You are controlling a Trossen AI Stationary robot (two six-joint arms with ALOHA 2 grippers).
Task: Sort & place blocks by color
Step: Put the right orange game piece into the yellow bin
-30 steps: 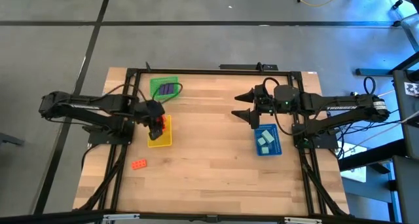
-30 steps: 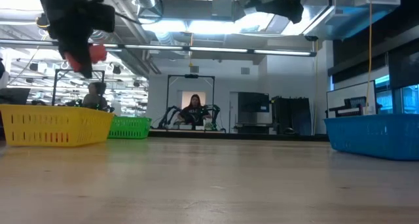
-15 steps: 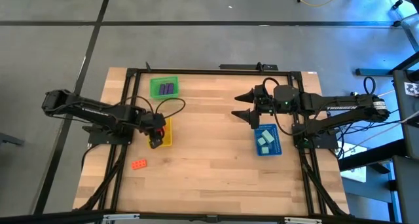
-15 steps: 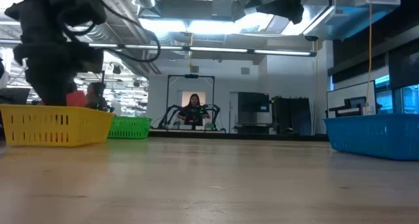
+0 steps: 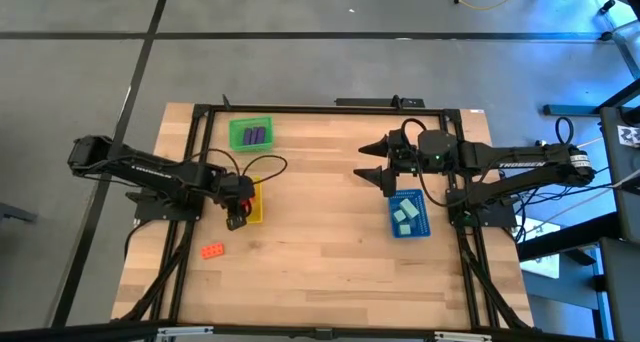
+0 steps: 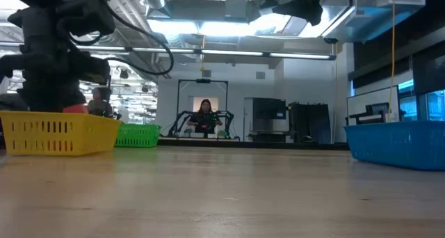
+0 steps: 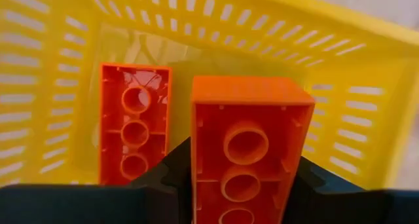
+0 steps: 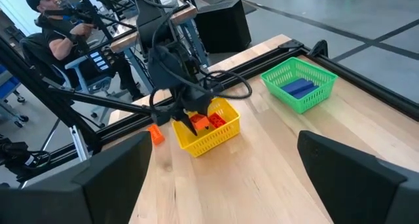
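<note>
My left gripper (image 5: 238,214) reaches down into the yellow tray (image 5: 254,204), shut on an orange-red block (image 7: 245,152) whose hollow underside faces the wrist camera. A second orange-red block (image 7: 134,129) lies on the tray floor beside it. In the low view the gripper (image 6: 52,92) stands behind the tray's wall (image 6: 59,133). Another orange-red block (image 5: 212,250) lies on the table nearer the near edge. Purple blocks (image 5: 254,135) sit in the green tray (image 5: 236,134), teal blocks (image 5: 405,214) in the blue tray (image 5: 420,225). My right gripper (image 5: 375,164) hovers open beyond the blue tray. My left gripper pinches the orange-red block by its two long side walls (image 7: 200,165), one finger (image 7: 163,178) on each side. The fingers come from above, pointing down into the yellow tray. The block lies upside down between them; whether it touches the tray floor cannot be told.
A black frame (image 5: 330,109) borders the table. Bare wood lies between the yellow and blue trays (image 5: 320,222). The right wrist view shows the left arm (image 8: 170,67) over the yellow tray (image 8: 206,135) and a seated person (image 8: 55,34) beyond the table.
My left gripper has moved down and a little toward the near edge, carrying the orange-red block from above the yellow tray's rim down inside the tray. It stays shut on the block.
</note>
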